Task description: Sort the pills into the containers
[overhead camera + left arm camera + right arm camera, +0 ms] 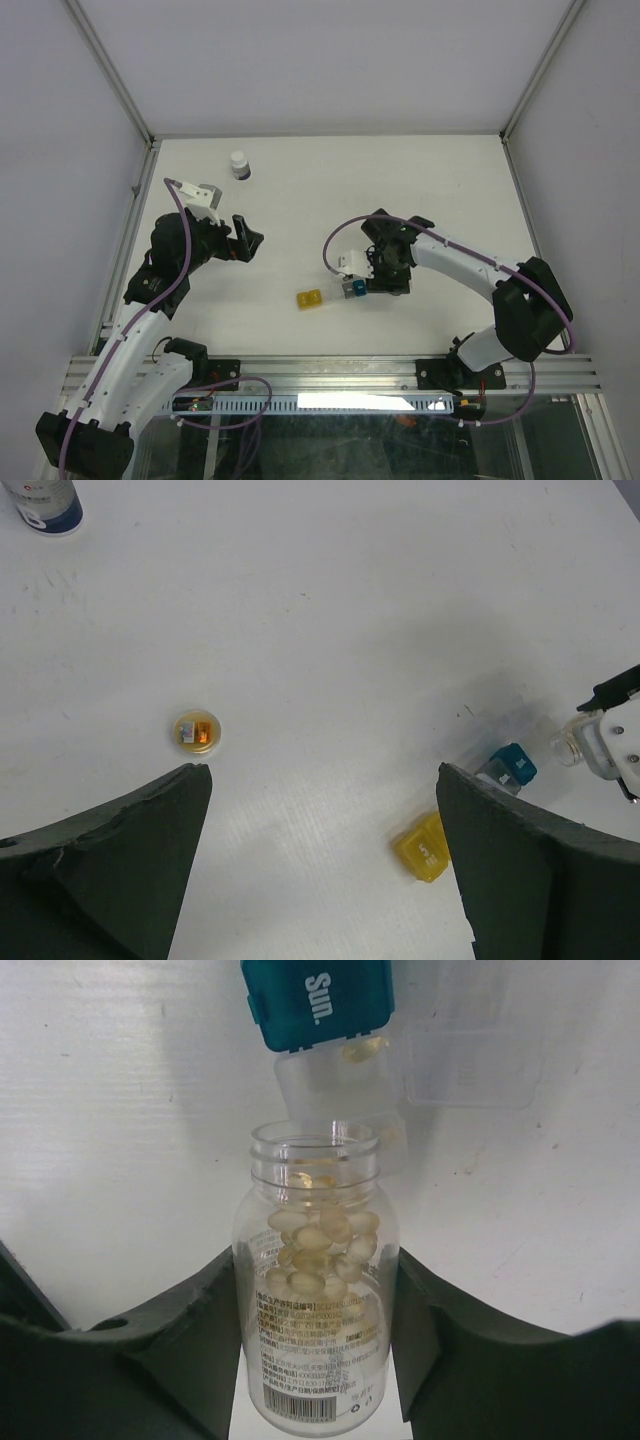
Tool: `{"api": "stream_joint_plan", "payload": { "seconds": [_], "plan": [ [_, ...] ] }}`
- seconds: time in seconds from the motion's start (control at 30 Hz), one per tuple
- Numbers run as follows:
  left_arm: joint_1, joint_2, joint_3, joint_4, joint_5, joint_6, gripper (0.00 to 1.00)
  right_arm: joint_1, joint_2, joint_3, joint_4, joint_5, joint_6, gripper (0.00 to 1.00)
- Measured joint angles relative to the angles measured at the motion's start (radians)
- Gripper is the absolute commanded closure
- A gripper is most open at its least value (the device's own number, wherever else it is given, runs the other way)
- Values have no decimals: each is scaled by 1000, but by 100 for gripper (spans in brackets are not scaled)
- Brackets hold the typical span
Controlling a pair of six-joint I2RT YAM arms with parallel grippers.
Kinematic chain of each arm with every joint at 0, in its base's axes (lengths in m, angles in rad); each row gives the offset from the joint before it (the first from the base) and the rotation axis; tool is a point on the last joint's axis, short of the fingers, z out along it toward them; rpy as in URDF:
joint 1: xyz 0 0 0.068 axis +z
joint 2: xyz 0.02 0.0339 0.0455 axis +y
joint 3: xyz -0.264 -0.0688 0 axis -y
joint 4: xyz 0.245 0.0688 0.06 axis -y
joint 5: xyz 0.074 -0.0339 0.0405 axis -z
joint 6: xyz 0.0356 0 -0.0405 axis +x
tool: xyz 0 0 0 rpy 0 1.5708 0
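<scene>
My right gripper (pixel 318 1290) is shut on a clear, uncapped vial (pixel 315 1360) holding several pale tan pills (pixel 315 1245). The vial's mouth tips toward a clear container (pixel 335 1085) whose teal-blue lid (pixel 320 1000), marked "Sun.", stands flipped up. One pill (pixel 360 1052) lies in that container. Another clear container (pixel 470 1060) sits to its right. In the top view the right gripper (pixel 372 280) sits by the blue container (pixel 355 288), and the yellow container (pixel 309 298) lies to its left. My left gripper (pixel 322 780) hangs open and empty above the table, left of the yellow container (pixel 425 848).
A white bottle with a white cap (pixel 239 165) stands at the back left of the white table (pixel 450 190). A small round cap (pixel 196 731) lies flat on the table below the left gripper. Metal frame posts rise at the table's rear corners.
</scene>
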Motion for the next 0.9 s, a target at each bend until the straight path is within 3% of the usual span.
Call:
{"api": "stream_joint_plan", "payload": {
  "seconds": [0.9],
  "plan": [
    [2, -1, 0, 0, 3, 0, 1, 8, -4, 6, -18, 10, 23, 100]
  ]
}}
